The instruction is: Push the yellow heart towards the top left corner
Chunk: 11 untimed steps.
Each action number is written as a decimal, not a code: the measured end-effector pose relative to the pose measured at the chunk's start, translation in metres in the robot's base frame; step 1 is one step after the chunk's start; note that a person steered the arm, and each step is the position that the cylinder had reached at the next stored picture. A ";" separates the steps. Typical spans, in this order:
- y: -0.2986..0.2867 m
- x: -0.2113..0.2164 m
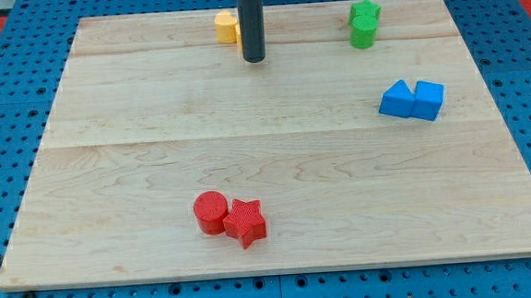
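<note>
A yellow block (227,27), partly hidden behind my rod so its shape is unclear, sits near the board's top edge, left of centre. My tip (254,59) rests on the board just right of and slightly below that yellow block, close to it or touching; I cannot tell which. The board's top left corner (80,22) lies well to the yellow block's left.
A green star (364,13) and a green cylinder (362,35) sit together at the top right. A blue triangle (395,98) and a blue cube (427,99) touch at the right. A red cylinder (211,210) and a red star (245,222) touch at the bottom, left of centre.
</note>
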<state>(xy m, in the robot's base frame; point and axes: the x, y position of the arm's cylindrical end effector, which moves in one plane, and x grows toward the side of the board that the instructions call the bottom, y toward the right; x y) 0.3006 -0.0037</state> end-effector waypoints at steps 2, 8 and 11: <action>0.023 -0.041; -0.137 -0.098; -0.058 -0.094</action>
